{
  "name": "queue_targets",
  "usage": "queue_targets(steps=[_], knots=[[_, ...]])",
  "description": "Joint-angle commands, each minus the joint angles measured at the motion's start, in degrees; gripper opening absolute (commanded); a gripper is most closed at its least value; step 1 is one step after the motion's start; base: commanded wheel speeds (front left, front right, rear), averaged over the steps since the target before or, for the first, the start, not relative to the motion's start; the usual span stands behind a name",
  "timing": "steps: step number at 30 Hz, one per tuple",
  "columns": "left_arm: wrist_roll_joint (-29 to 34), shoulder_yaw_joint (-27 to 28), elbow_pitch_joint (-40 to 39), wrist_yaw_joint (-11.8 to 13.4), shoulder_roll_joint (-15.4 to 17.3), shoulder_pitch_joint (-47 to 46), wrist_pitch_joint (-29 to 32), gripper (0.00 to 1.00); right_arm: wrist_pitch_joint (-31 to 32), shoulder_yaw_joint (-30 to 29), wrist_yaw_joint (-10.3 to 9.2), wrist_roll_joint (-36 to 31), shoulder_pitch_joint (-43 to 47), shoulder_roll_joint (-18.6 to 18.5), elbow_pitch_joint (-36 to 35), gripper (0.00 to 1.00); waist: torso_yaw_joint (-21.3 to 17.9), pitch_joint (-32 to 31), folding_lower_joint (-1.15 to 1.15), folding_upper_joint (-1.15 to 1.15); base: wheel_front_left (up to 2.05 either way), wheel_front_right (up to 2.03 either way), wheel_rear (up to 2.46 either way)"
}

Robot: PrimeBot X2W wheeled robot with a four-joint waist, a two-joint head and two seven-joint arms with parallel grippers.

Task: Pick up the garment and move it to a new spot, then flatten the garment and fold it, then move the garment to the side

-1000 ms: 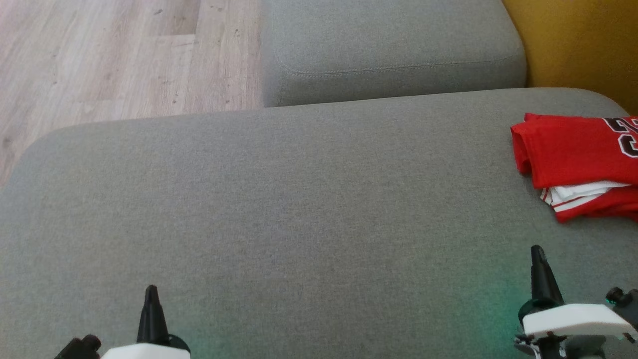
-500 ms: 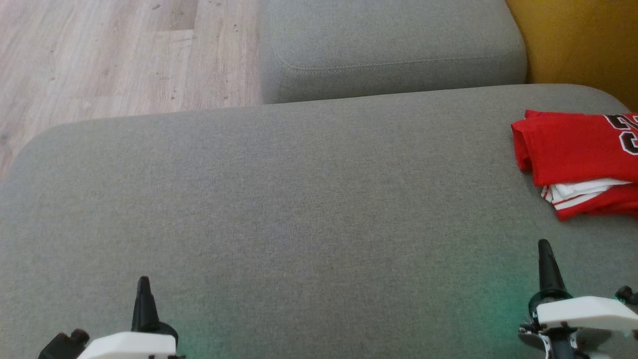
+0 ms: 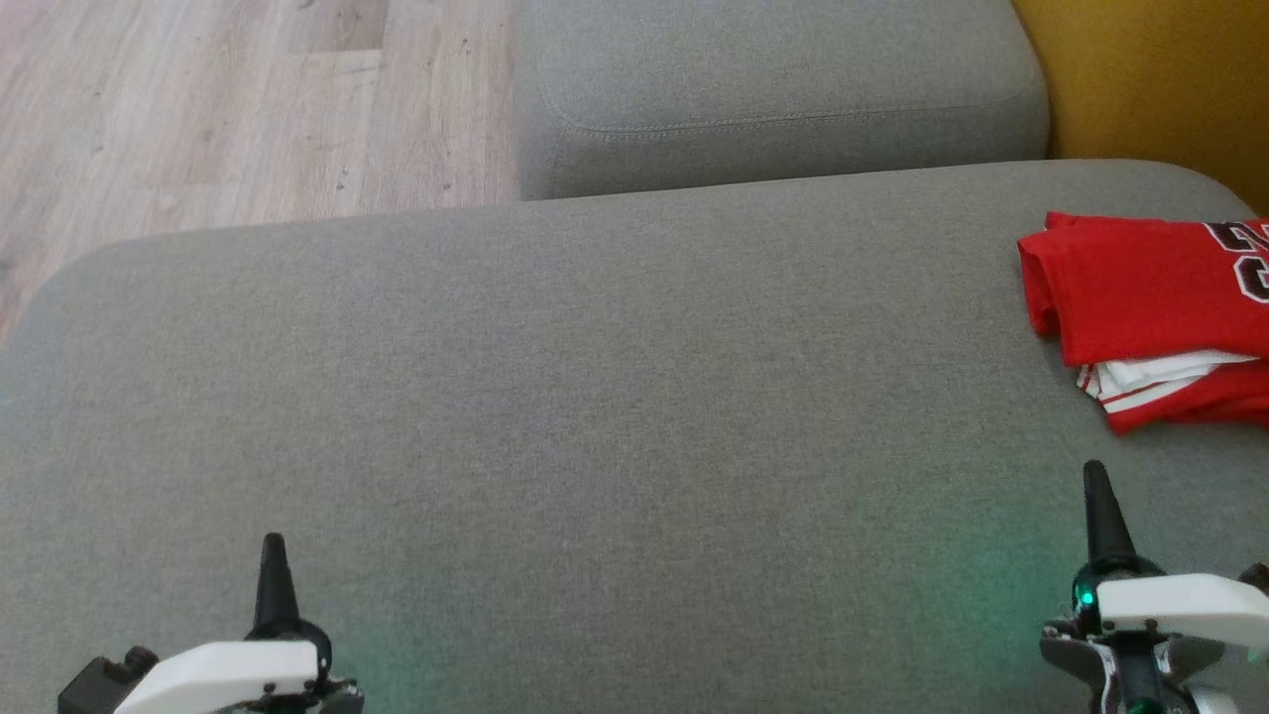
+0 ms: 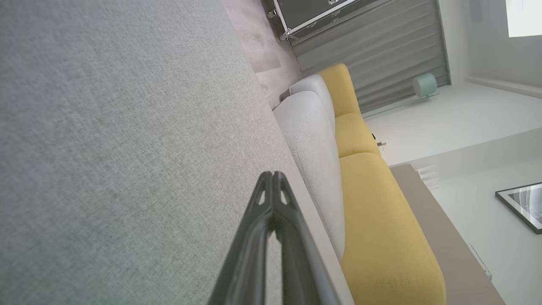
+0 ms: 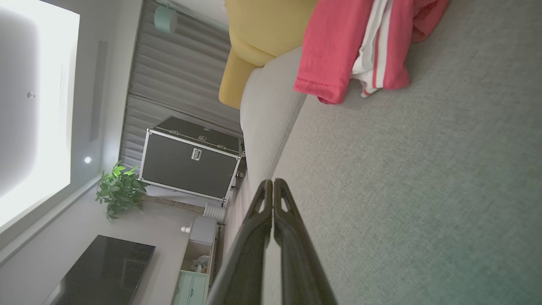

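- The garment [image 3: 1140,297], a red jersey with white trim and dark numbers, is lying folded up at the far right of the big grey seat cushion [image 3: 595,397]. It's running off the right edge of the head view.
- It's sitting near the cushion's back right corner, close to the yellow upholstery [image 3: 1160,79].
- The left gripper [image 3: 271,543] is showing at the lower left of the head view. Its two dark fingers are pressing tip to tip with nothing between them, and it's well apart from the jersey.
- The right gripper [image 3: 1093,471] is showing at the lower right, also pinching together on nothing. It's pointing up toward the near side of the jersey, with a strip of bare grey fabric lying between the two, so no contact.
- Neither set of tips is resting on the cushion, both are just hanging above it.
- In the right wrist view the jersey is showing up top, with a white striped layer poking out from between the red layers.
- A greenish glow [image 3: 981,595] is falling on the fabric next to the right gripper.
- A second grey cushion [image 3: 773,89] is sitting beyond the big one, and light wood floor [image 3: 198,99] is showing at the upper left.
- Background stuff: a black case with metal edges [image 5: 190,161], a potted plant [image 5: 118,195] and a dark screen [image 5: 101,271] are showing in the right wrist view. A mint lamp [image 4: 424,84] and a framed picture [image 4: 521,205] are showing in the left one.
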Motion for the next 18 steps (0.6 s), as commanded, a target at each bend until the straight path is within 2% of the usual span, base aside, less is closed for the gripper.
queue_targets(steps=[1,18], knots=[[-1.5,1.9,-1.5,-0.5,0.8,-3.4,0.4,0.0,0.4,0.4,-0.03,1.7,-3.6,-0.1,-2.1,0.0,0.0,0.0,0.0,0.0,0.0,0.0,0.0],[-11.8,4.1,-0.7,-2.0,0.7,-6.0,3.1,0.0,3.1,-1.2,-0.04,12.2,-5.4,0.3,-2.2,0.0,-0.1,0.7,0.0,0.0,0.0,0.0,0.0]])
